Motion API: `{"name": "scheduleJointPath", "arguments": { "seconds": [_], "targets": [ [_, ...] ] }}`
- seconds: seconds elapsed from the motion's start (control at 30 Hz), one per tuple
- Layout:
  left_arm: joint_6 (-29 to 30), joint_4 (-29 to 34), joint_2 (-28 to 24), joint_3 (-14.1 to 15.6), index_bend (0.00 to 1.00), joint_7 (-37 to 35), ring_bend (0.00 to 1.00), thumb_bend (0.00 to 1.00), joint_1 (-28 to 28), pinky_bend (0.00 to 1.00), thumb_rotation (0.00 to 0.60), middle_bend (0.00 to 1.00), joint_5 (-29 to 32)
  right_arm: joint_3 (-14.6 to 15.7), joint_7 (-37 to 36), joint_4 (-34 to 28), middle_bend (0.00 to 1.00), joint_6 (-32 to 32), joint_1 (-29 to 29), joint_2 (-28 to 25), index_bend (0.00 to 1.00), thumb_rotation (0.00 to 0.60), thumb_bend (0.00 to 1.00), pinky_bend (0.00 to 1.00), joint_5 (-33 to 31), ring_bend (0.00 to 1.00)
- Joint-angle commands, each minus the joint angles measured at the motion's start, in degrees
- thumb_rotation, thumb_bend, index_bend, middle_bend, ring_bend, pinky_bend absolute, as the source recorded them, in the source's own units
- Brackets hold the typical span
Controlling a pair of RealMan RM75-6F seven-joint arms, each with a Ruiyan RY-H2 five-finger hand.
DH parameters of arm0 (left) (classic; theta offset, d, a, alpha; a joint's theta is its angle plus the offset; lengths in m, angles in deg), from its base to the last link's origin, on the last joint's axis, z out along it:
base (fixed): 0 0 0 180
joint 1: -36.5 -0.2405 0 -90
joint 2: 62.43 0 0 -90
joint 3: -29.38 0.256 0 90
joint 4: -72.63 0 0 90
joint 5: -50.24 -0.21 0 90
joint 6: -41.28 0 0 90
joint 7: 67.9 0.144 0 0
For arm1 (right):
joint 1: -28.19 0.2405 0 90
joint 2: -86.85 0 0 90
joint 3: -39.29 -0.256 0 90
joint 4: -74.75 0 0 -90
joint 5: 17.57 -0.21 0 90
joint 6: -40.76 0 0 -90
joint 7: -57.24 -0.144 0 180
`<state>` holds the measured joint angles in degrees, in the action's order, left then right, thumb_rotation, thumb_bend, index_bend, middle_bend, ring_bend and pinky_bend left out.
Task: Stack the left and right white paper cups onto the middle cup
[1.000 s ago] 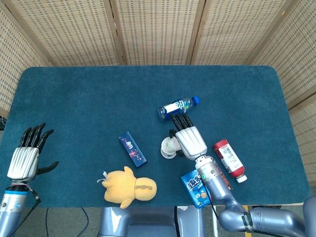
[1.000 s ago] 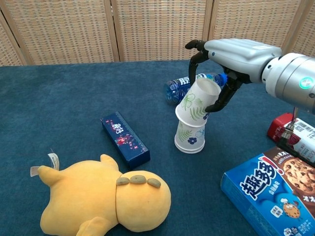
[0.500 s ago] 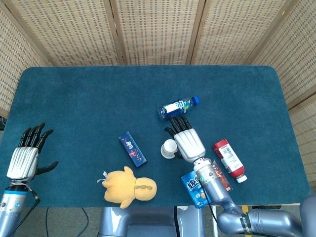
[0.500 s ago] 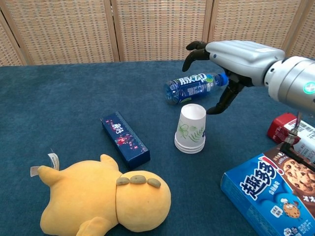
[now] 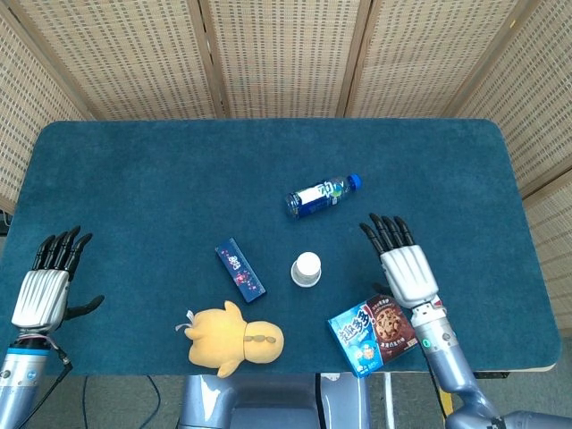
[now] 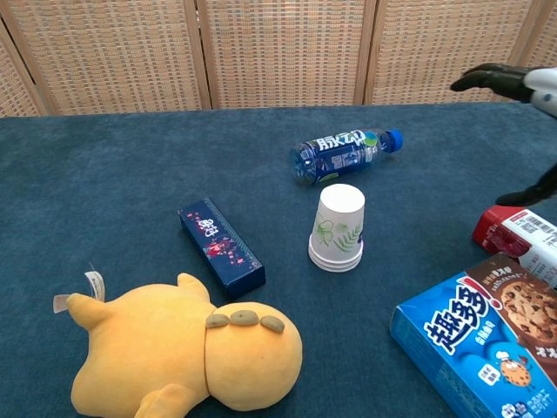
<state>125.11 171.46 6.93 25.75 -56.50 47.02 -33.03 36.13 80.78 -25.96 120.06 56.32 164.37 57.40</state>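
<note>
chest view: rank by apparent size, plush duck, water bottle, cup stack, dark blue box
1. plush duck, clearly largest, though it lies nearest the camera.
2. water bottle and dark blue box: look about alike, not ranked; the bottle lies farther back.
3. cup stack, smallest.

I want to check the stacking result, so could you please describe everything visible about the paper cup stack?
The paper cup stack stands upside down, rim on the blue cloth of the table, closed base up. It is white paper with green leaf prints and a small blue flower; layered rims at the bottom show several nested cups. It looks upright and settled. It sits near the table's middle, between the dark blue box and the cookie box, in front of the lying water bottle. Nothing but the table touches it; neither hand is on it.
</note>
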Motion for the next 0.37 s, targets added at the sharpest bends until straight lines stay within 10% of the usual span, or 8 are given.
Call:
{"name": "scheduleJointPath", "arguments": {
  "seconds": [0.03, 0.37],
  "targets": [
    [0.43, -0.14, 0.19, 0.31, 0.04, -0.01, 0.00, 0.18, -0.39, 0.00, 0.600, 0.00, -0.28, 2.99, -5.18, 2.93, 0.00, 3.73, -4.36, -2.90, 0.08, 0.600, 0.18, 0.00, 2.83, 0.00],
    [3.43, -1.39, 1.27, 2.51, 0.02, -0.01, 0.00, 0.18, -2.97, 0.00, 0.600, 0.00, -3.26, 5.66, -17.05, 12.65, 0.00, 10.03, -13.50, -5.22, 0.08, 0.600, 0.17, 0.00, 6.16, 0.00]
  ]
}}
